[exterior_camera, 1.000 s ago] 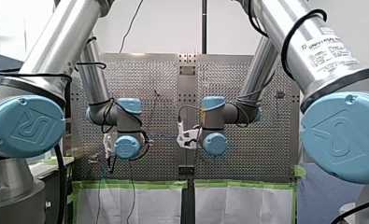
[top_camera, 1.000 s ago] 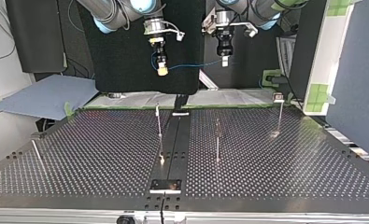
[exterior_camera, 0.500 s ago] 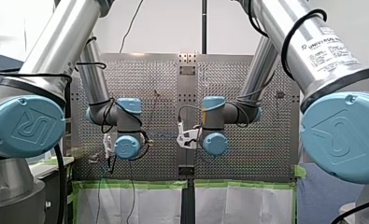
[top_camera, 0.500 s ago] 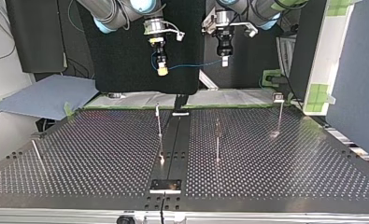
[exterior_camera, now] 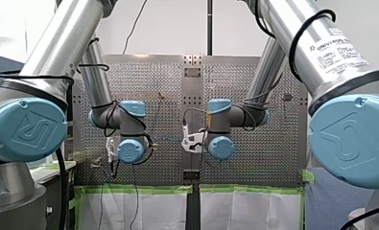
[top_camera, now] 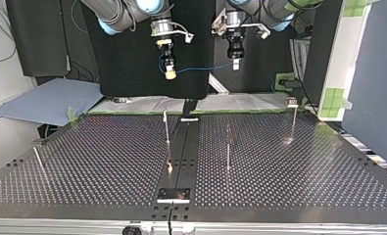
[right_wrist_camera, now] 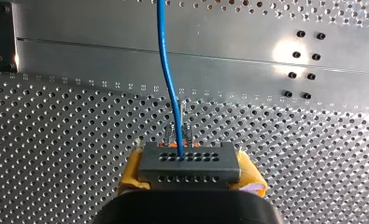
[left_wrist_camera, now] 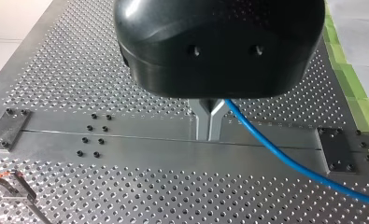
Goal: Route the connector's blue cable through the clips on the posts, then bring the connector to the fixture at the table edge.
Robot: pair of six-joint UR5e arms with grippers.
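Observation:
The grey connector (right_wrist_camera: 190, 163), with rows of holes, sits between the yellow pads (right_wrist_camera: 130, 176) of my right gripper (top_camera: 170, 73), which is shut on it. The blue cable (right_wrist_camera: 166, 70) leaves the connector and runs across to my left gripper (left_wrist_camera: 209, 136). Its metal fingers are shut on the cable (left_wrist_camera: 285, 156). In the top view both grippers hang high above the table's far edge, with the cable (top_camera: 205, 67) slung between them and my left gripper (top_camera: 235, 63) at the right. Thin posts (top_camera: 166, 128) (top_camera: 228, 147) (top_camera: 294, 120) stand on the table below, apart from the cable.
The perforated table (top_camera: 108, 161) has a smooth centre strip with a dark plate (top_camera: 173, 194) at its near edge in the top view. Another post (top_camera: 38, 159) leans at that view's left. A post with a red clip (left_wrist_camera: 11, 183) stands beside my left gripper's view.

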